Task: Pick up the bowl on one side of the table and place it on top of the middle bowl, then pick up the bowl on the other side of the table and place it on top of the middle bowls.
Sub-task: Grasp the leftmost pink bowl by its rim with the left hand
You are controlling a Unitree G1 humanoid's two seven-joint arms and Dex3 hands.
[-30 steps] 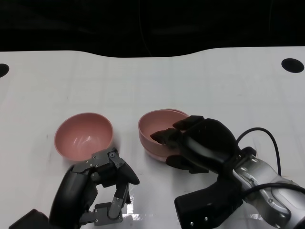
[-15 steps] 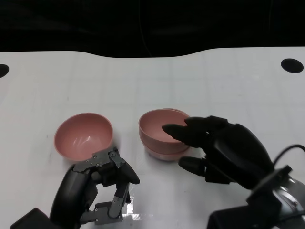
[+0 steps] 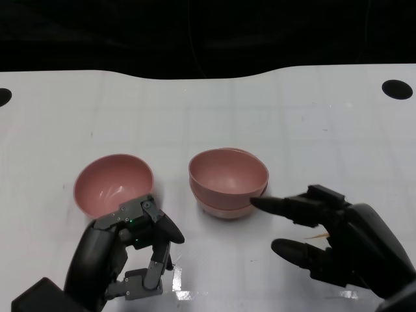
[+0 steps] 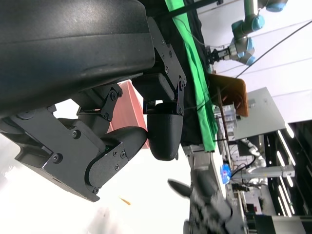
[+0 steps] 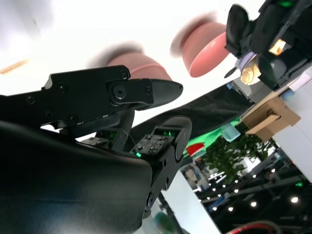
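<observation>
On the white table (image 3: 305,117) we see two pink bowls stacked (image 3: 227,182), our right hand (image 3: 338,240) spread empty beside them, our left hand (image 3: 127,250) loosely curled, holding nothing, near the single pink bowl (image 3: 112,183).

Stacked bowls (image 3: 228,179): two pink bowls, nested upright, set at the table's middle. Single bowl (image 3: 114,184): pink, upright, empty, placed to the left of the stack, apart from it.

White table (image 3: 195,110), black backdrop (image 3: 195,32), green cloth (image 4: 197,73)
</observation>
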